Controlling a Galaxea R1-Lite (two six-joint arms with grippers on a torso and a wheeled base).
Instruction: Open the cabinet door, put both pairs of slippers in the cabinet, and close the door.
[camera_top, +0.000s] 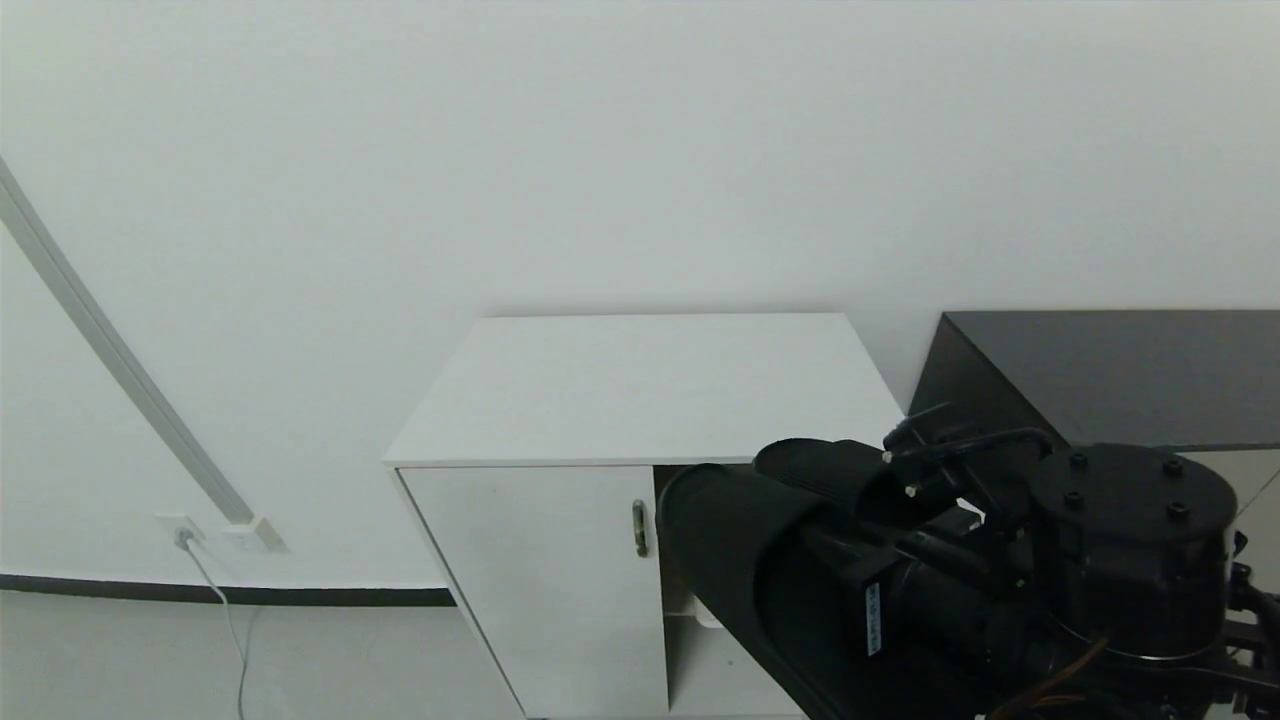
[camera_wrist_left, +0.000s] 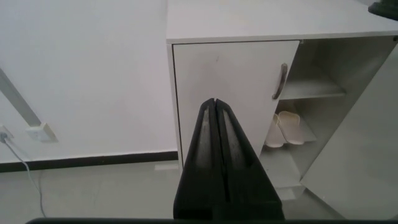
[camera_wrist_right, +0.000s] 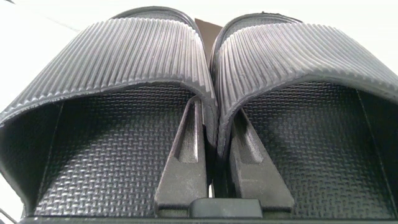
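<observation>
The white cabinet (camera_top: 640, 385) has its left door (camera_top: 530, 580) closed, with a metal handle (camera_top: 640, 527), and its right side open. A pair of black ribbed slippers (camera_top: 745, 540) hangs in front of the open compartment. My right gripper (camera_wrist_right: 214, 134) is shut on the slippers' (camera_wrist_right: 143, 56) touching inner edges, one finger inside each. In the left wrist view, a pair of white slippers (camera_wrist_left: 283, 129) lies on a lower shelf inside the cabinet (camera_wrist_left: 273, 22), with the opened right door (camera_wrist_left: 367, 149) beside it. My left gripper (camera_wrist_left: 215, 103) is shut and empty, in front of the closed door.
A dark piece of furniture (camera_top: 1110, 370) stands right of the cabinet against the wall. A wall socket with a cable (camera_top: 182, 532) and a slanted conduit (camera_top: 110, 350) are on the left. Bare floor (camera_wrist_left: 93, 193) lies left of the cabinet.
</observation>
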